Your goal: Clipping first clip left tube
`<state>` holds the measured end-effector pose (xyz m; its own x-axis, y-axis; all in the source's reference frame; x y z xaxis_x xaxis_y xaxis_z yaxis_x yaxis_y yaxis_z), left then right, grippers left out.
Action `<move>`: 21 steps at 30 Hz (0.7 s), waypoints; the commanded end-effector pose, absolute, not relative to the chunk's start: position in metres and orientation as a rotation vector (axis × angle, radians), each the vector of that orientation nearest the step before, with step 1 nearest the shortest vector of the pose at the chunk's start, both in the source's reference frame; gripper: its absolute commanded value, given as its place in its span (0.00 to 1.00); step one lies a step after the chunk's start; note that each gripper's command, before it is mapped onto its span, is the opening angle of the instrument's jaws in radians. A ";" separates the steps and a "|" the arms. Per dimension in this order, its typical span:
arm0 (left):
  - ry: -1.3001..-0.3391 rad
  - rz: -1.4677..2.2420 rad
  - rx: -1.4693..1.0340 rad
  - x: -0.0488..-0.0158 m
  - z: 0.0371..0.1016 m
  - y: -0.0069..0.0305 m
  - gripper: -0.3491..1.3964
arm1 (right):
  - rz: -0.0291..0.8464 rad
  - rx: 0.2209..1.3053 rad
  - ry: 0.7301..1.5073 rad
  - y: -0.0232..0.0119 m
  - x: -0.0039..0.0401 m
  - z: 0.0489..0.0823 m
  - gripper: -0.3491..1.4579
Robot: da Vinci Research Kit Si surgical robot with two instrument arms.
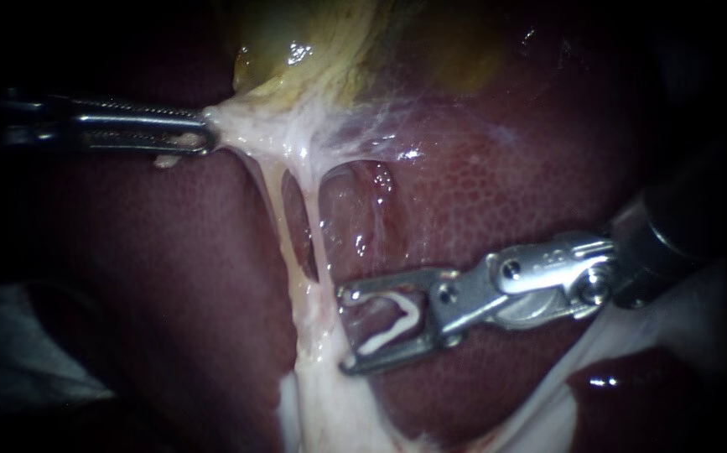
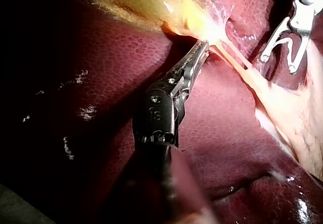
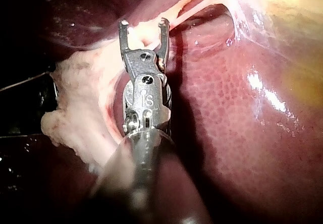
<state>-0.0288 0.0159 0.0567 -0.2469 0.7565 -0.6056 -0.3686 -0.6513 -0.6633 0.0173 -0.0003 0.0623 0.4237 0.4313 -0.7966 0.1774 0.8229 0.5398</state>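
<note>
Dark red liver [image 1: 480, 193] fills the background in all three views, with the yellow gallbladder [image 1: 321, 50] above it in the endoscope view. Subject item, the left tube [image 1: 272, 201], is a thin, pale, glistening strand. It runs taut from the whitish tissue [image 1: 246, 126] under the gallbladder down to a pale stalk, where it meets the right tube [image 1: 319, 243]. Liver shows through the gap between the two.

The hand [image 1: 348, 330] of the right instrument [image 1: 547, 277] stands just beside that junction, on the right tube's side. Its jaws are apart, with a bent white clip [image 1: 392, 323] between them, and both tubes lie outside the jaws.

The left instrument [image 1: 111, 126] is clamped on the whitish tissue at the tubes' upper end.

The left wrist view shows both instruments together. Only the right wrist view shows a lumpy pale mass [image 3: 75, 103] beside the right instrument, with pale tissue behind its parted jaws.
</note>
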 end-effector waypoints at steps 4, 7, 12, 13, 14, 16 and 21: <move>-0.506 1.963 -1.260 -0.0289 0.0568 0.0159 0.00 | 0.186 0.615 1.138 0.0003 0.0184 0.0632 0.46; -0.509 1.964 -1.261 -0.0289 0.0568 0.0159 0.00 | 0.197 0.616 1.142 0.0009 0.0188 0.0640 0.45; -0.509 1.963 -1.261 -0.0289 0.0568 0.0158 0.00 | 0.207 0.614 1.138 0.0016 0.0188 0.0654 0.45; -0.509 1.963 -1.261 -0.0289 0.0568 0.0158 0.00 | 0.212 0.616 1.136 0.0016 0.0188 0.0657 0.45; -0.509 1.963 -1.261 -0.0289 0.0568 0.0158 0.00 | 0.211 0.615 1.136 0.0016 0.0188 0.0660 0.45; -0.509 1.963 -1.261 -0.0289 0.0568 0.0158 0.00 | 0.215 0.615 1.133 0.0015 0.0190 0.0667 0.45; -0.508 1.963 -1.261 -0.0290 0.0568 0.0158 0.00 | 0.202 0.629 1.136 0.0013 0.0198 0.0679 0.45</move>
